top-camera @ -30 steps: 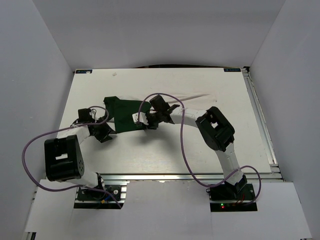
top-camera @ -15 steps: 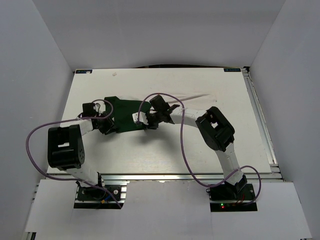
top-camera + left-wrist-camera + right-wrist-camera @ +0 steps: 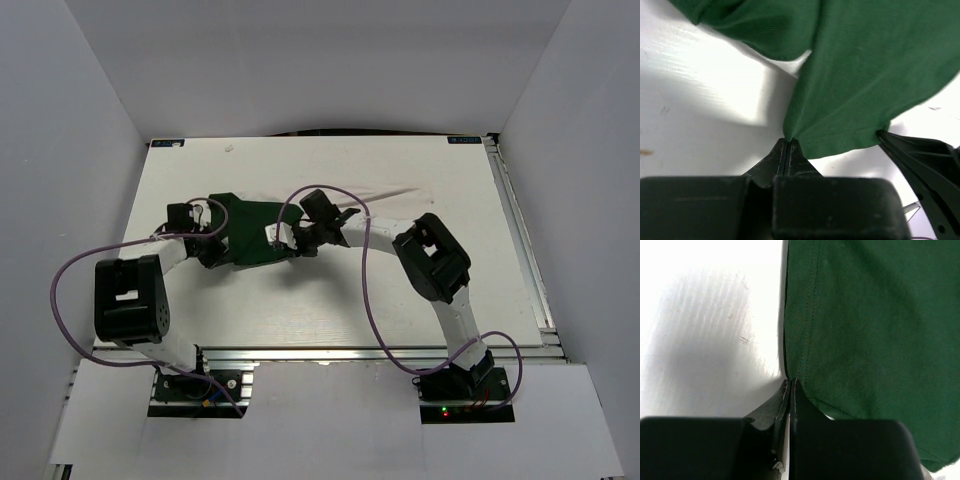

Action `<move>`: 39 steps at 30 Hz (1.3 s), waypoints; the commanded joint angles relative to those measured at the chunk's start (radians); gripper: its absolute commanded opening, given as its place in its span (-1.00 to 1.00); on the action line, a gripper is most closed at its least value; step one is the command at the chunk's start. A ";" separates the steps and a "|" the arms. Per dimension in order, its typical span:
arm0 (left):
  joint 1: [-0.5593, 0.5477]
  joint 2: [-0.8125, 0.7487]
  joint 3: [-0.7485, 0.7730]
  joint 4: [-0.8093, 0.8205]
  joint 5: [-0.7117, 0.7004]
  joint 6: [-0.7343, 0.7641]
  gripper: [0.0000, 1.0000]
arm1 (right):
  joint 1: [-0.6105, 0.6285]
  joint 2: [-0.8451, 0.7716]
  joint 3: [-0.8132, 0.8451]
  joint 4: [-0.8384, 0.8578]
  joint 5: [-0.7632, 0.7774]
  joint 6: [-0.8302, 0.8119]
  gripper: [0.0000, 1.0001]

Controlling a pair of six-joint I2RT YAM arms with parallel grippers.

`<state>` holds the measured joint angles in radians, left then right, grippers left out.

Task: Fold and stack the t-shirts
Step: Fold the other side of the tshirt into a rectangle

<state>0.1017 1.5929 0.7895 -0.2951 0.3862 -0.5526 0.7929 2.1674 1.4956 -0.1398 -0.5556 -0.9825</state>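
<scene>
On the left-centre of the white counter (image 3: 420, 180), the left claw (image 3: 788, 142) is clamped on an edge of the t-shirt (image 3: 250, 235). Its jaws press together on a pinch of dark green cloth, which puckers to a point at the tips. The t-shirt lies as a compact dark green bundle between the two arms. Just right of it, the right claw (image 3: 791, 381) is likewise clamped on a stitched green hem.

Both grips look secure, so the step in hand is probably lifting the near edge and folding it back over the shirt. Raising both claws evenly and carrying them back gently should fold it without pulling it from either pinch.

The counter is matte white, with a metal rail (image 3: 350, 352) along its near edge. Plain pale walls (image 3: 90, 120) box it in, and purple cables (image 3: 55, 300) loop from each arm.
</scene>
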 commanded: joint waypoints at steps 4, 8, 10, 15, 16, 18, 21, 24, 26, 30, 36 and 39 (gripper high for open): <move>-0.002 -0.096 0.132 -0.070 -0.003 -0.004 -1.00 | -0.030 -0.104 0.057 -0.015 -0.086 0.100 -1.00; -0.003 -0.064 0.181 -0.076 0.013 -0.015 -1.00 | -0.037 -0.097 0.116 -0.021 -0.101 0.136 -1.00; -0.002 -0.025 0.200 -0.075 0.017 -0.024 -1.00 | -0.041 -0.087 0.140 -0.035 -0.104 0.142 -1.00; -0.002 0.059 0.278 -0.073 0.020 -0.035 -1.00 | -0.069 -0.049 0.218 -0.026 -0.099 0.200 -1.00; -0.002 0.091 0.293 -0.073 0.025 -0.035 -1.00 | -0.075 -0.040 0.236 -0.035 -0.099 0.212 -1.00; -0.002 0.117 0.329 -0.076 0.040 -0.043 -1.00 | -0.095 -0.015 0.282 -0.037 -0.098 0.249 -1.00; -0.003 0.162 0.368 -0.078 0.062 -0.047 -1.00 | -0.109 0.017 0.321 -0.046 -0.090 0.257 -1.00; -0.002 0.190 0.407 -0.078 0.074 -0.064 -1.00 | -0.112 0.035 0.348 -0.049 -0.078 0.255 -1.00; -0.002 0.209 0.428 -0.076 0.082 -0.067 -1.00 | -0.113 0.043 0.356 -0.046 -0.063 0.252 -1.00; -0.002 0.248 0.479 -0.075 0.097 -0.101 -1.00 | -0.112 0.072 0.367 -0.049 -0.063 0.249 -1.00; -0.003 0.306 0.534 -0.073 0.115 -0.128 -0.94 | -0.115 0.097 0.368 -0.015 -0.033 0.277 -1.00; -0.002 0.334 0.556 -0.073 0.123 -0.144 -0.84 | -0.118 0.111 0.376 0.012 -0.006 0.306 -1.00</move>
<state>0.0990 1.9163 1.3006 -0.3668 0.4831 -0.6739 0.6769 2.2650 1.8256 -0.1761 -0.5838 -0.7170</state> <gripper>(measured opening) 0.066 0.011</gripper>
